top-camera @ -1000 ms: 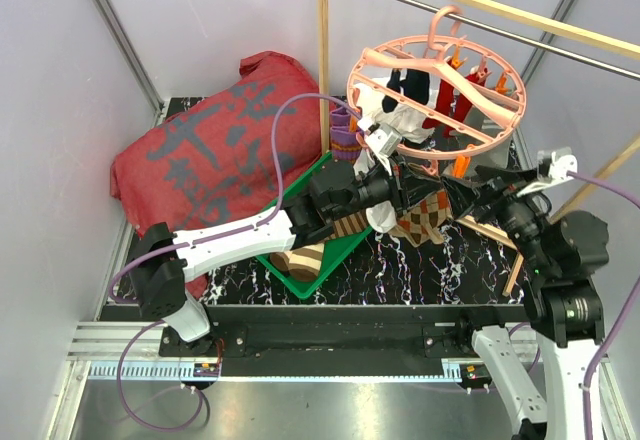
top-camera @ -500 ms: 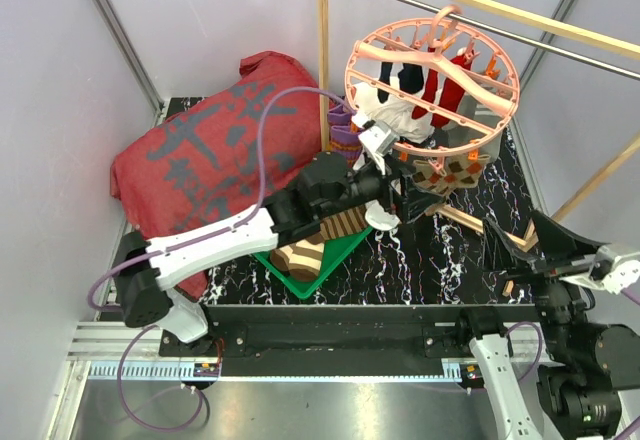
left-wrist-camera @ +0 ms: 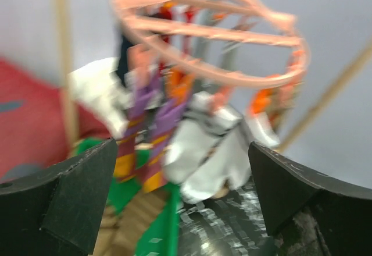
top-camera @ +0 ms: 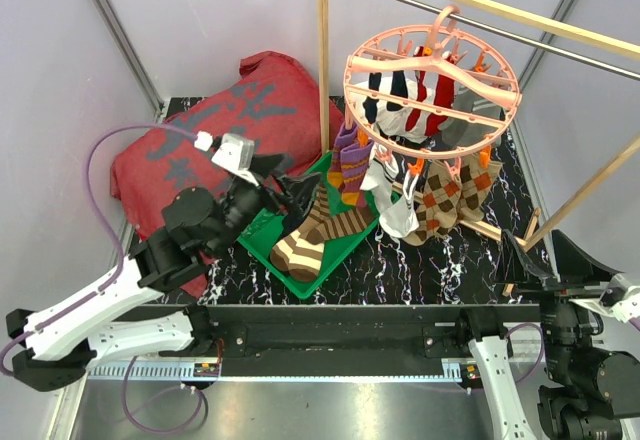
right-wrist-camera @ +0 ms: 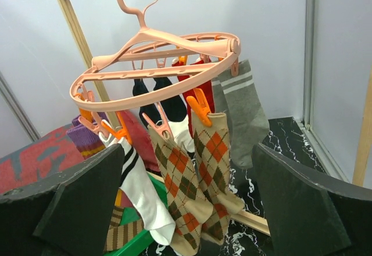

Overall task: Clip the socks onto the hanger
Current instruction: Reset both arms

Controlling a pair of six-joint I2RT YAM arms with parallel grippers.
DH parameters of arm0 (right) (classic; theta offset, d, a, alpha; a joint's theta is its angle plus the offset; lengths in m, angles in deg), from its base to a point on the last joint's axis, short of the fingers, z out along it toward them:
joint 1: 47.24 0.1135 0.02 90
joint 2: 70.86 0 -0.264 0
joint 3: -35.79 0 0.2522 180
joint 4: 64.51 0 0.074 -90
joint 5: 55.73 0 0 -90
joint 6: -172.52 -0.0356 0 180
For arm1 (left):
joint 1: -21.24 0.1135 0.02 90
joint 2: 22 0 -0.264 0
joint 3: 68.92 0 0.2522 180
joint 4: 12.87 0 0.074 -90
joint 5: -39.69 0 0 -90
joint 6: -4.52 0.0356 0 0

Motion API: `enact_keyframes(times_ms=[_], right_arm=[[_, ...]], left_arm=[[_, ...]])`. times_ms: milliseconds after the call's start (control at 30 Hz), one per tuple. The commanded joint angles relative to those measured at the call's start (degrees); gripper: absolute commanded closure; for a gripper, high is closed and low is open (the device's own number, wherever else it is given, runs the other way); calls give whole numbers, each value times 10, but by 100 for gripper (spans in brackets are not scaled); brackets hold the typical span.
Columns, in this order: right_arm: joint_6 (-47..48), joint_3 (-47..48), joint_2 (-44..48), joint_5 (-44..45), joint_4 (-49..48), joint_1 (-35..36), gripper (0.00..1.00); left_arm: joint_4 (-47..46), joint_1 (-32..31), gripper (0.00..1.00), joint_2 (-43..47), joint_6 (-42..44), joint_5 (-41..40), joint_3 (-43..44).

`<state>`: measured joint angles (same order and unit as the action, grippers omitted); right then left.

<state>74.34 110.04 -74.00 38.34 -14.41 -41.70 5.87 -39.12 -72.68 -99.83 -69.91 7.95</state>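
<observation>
Socks (top-camera: 445,195) mostly hang clipped around the pink hanger (right-wrist-camera: 145,93), which dangles from the wooden rail frame (top-camera: 323,60) above the table (top-camera: 420,260): argyle, white, purple striped, red, grey. One brown-cream striped pair (top-camera: 310,235) lies in the green tray (top-camera: 258,245), unclipped. Left jaws are spread wide and empty near the tray. Right jaws gape empty too, well apart from the hanger.

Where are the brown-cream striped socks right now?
In the top view, the brown-cream striped socks lie in the green tray, left of centre, beside the purple-orange socks hanging from the hanger.
</observation>
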Motion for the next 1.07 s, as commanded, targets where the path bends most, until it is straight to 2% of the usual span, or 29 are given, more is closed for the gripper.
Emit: enact_keyframes(times_ms=[0, 267, 433, 700, 900, 1033], right_arm=[[10, -1, 14, 21, 3, 2, 0], [19, -9, 12, 38, 14, 3, 0], [14, -10, 10, 43, 21, 3, 0], [34, -2, 9, 63, 32, 3, 0], [34, -5, 20, 19, 44, 3, 0], [29, -3, 23, 3, 58, 3, 0]], left_arm=[[61, 2, 1, 63, 30, -162, -49], [105, 2, 1, 179, 44, -295, -100], [107, 2, 1, 209, 57, -319, -116], [88, 2, 1, 233, 28, -372, -150], [59, 2, 1, 265, 20, -398, -199], [74, 2, 1, 261, 16, -407, -197]])
